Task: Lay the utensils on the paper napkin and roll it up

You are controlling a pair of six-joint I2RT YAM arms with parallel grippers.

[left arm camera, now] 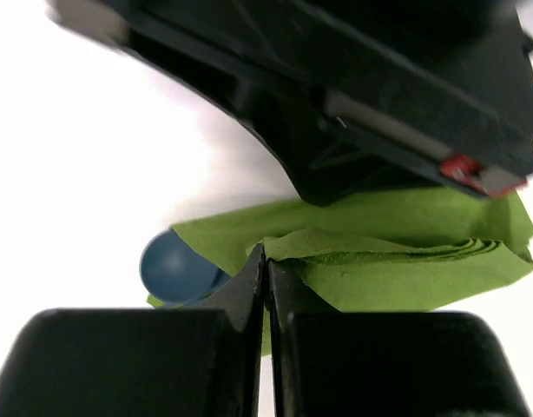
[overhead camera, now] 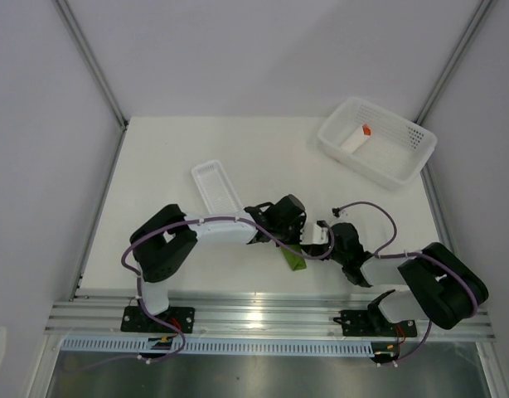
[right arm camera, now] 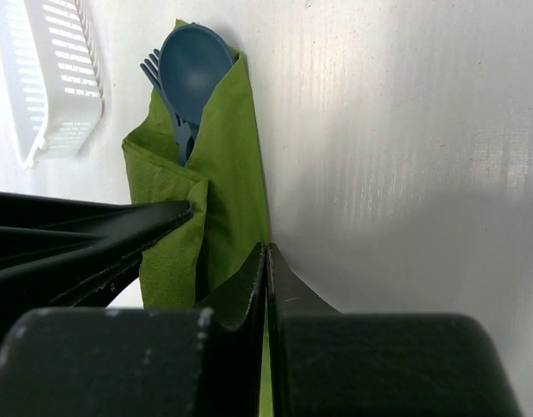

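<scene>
I am holding the left gripper (left arm camera: 265,261) with jaws together, tips touching the folded napkin (left arm camera: 405,261). I am holding the right gripper (right arm camera: 266,256) likewise, at the napkin's edge. Spoon (right arm camera: 193,61) and fork (right arm camera: 152,65) are lying wrapped inside, heads poking out, near a white tray (right arm camera: 54,78).

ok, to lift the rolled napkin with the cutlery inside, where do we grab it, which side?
Take the napkin roll at mid-length, from above, jaws across its narrow width. It lies flat and long; the spoon and fork stick out one end, so a middle pinch likely clamps their handles too.
</scene>
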